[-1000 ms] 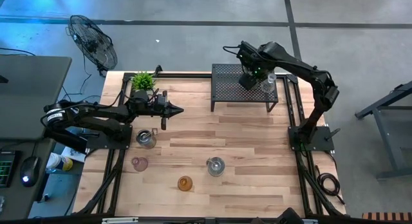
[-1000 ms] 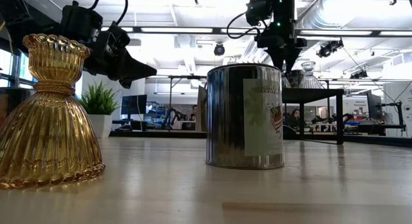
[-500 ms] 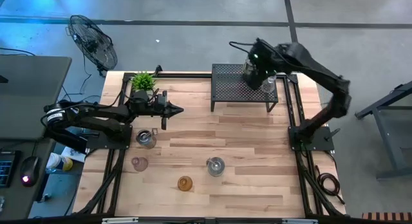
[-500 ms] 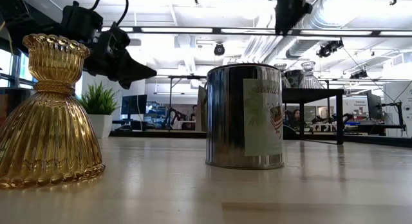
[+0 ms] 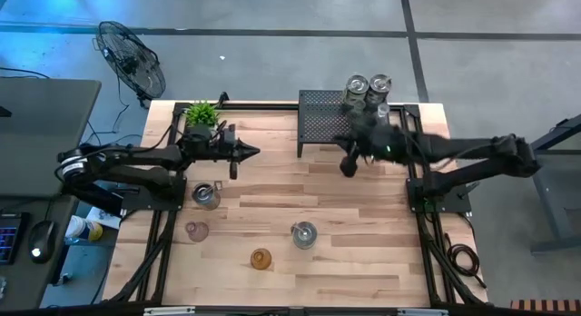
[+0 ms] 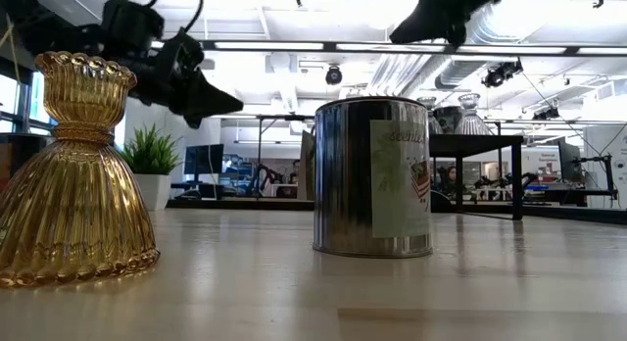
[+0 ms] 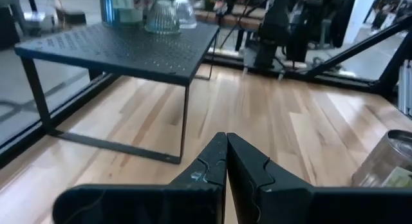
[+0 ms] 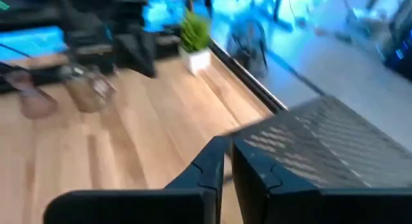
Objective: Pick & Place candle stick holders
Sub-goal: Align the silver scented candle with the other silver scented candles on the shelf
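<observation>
Four holders off the rack: silvery holder [image 5: 303,232], amber holder [image 5: 260,258], pink holder [image 5: 196,231] and clear holder [image 5: 206,195] stand on the table [image 5: 354,216], all in front of the black mesh rack [image 5: 327,125] and to its left side; the clear one is the nearest to it, the pink one the farthest.
Holders on the rack: I count at least three holders [image 5: 356,85] at its far right corner, close together: two silvery ones and a clear glass one.
Right gripper [image 5: 347,167]: above the table just in front of the rack, fingers closed together and holding nothing.
Left gripper [image 5: 252,153]: to the left of the rack, in the air, pointing towards it, fingers also pressed together and empty.
Weight: I judge each holder as light for its size, but rigid.
Surface: glass and polished metal, so probably slippery between the pads; I would close gently and not squeeze hard.
Fragility: the glass can chip or crack if it falls or knocks a neighbour on the rack.
Where to grip: the amber holder has a narrow waist between the wide ribbed foot and the cup, which I think is the safest place; for the silvery holder, across the straight wall near the top.
Risk: the wide foot may catch the rack edge when placing.
</observation>
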Robot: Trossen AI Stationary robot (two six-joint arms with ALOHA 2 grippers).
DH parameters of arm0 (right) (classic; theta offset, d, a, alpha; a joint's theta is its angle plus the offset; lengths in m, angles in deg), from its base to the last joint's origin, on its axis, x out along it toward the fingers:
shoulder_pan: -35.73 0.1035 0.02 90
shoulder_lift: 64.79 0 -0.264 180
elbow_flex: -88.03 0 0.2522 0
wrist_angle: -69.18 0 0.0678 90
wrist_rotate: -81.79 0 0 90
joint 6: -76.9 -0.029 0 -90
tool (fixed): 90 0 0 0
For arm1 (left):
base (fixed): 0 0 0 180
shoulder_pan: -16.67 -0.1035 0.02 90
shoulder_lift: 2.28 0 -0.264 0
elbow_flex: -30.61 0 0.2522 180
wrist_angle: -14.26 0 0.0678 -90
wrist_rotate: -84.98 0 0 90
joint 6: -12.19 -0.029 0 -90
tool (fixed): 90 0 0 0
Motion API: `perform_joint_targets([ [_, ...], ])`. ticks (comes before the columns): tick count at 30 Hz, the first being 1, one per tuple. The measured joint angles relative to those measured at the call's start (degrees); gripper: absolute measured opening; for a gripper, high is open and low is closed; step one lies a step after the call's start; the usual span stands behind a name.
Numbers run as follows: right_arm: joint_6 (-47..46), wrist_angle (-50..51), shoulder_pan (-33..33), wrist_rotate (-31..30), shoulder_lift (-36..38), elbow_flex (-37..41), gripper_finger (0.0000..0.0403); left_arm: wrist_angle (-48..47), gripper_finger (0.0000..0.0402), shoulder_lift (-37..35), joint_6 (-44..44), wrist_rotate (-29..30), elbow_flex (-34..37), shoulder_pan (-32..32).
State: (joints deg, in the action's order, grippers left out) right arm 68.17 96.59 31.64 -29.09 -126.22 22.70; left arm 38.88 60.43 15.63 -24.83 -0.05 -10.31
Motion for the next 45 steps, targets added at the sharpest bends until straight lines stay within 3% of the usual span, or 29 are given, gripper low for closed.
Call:
perform_joint_targets([
  [6, 3.36, -25.32, 4.84, -3.19, 1.90, 16.15, 0.0003, -23.76, 0.0004, -3.20, -2.01, 1.92, -10.14, 0.00],
  [14, 6.25, -52.47, 7.63, -4.69, 1.86, 30.87, 0.0002, -56.87, 0.0003, -6.98, -2.95, 3.66, -22.24, 0.19],
  [21, 6.71, -62.62, 9.34, -6.12, 1.86, 38.38, 0.0002, -82.51, 0.0001, -8.12, -1.57, 16.86, -29.78, 9.29],
  [28, 7.45, -63.95, 11.14, -8.67, 1.84, 41.43, 0.0001, -93.60, 0.0015, -8.14, 10.88, 20.79, -33.64, 22.58],
  [38, 8.81, -64.91, 12.74, -8.07, 1.84, 42.12, 0.0001, -103.69, 0.0134, -5.92, 35.15, 22.45, -34.20, 39.85],
  [45, 9.87, -64.70, 13.15, -7.96, 1.84, 42.10, 0.0001, -105.97, 0.0164, 1.77, 45.58, 28.06, -34.19, 46.32],
])
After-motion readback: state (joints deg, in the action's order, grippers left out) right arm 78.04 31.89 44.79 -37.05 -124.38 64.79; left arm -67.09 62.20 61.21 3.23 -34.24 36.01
